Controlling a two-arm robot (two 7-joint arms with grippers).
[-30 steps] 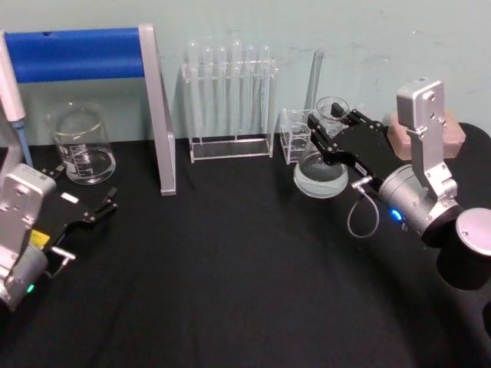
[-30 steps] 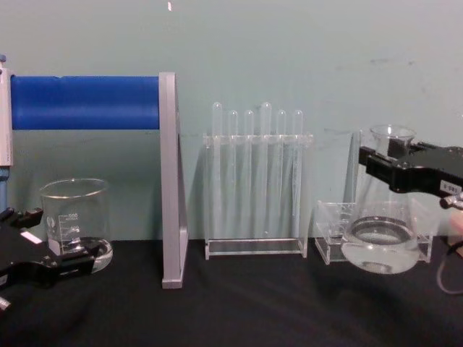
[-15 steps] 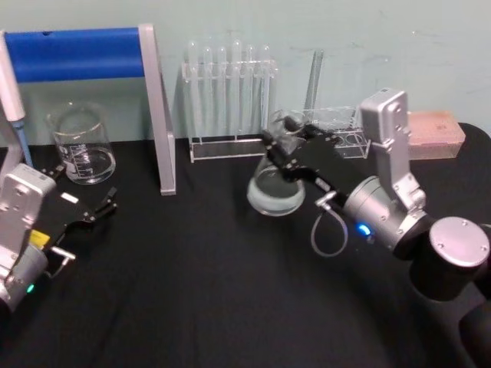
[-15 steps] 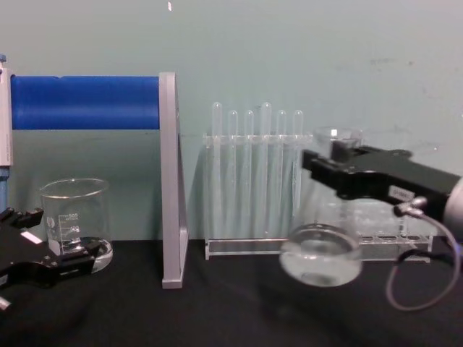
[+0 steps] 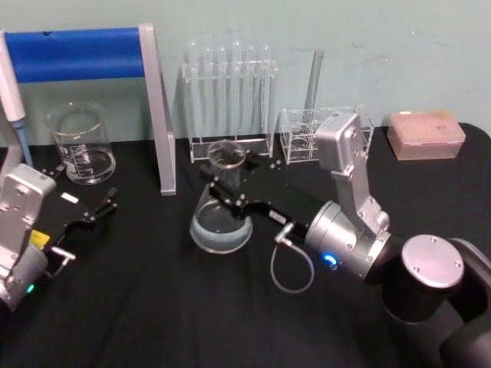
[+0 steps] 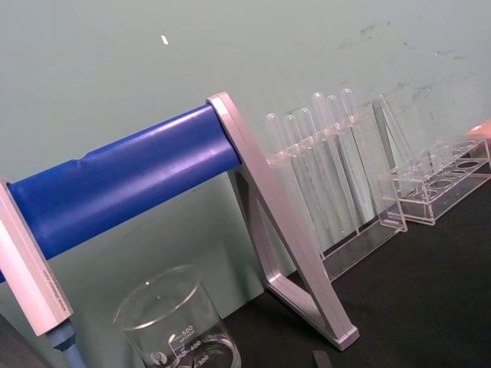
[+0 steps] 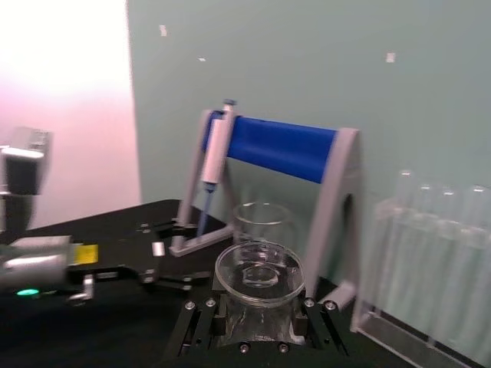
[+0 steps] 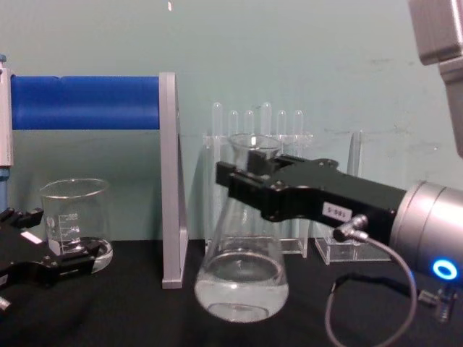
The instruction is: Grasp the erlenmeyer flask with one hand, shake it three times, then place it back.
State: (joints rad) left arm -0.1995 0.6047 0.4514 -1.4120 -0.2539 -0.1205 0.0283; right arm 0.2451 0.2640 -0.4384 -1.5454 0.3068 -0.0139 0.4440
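While in right claw [image 5: 223, 186], one erlenmeyer flask [image 5: 221, 227]; one beaker [image 5: 80, 146]; six test tubes [image 5: 229, 84].

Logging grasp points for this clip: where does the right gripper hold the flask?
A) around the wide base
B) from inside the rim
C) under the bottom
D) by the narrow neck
D: the right gripper is shut on the neck of the flask, just under the rim and well above the wide base.
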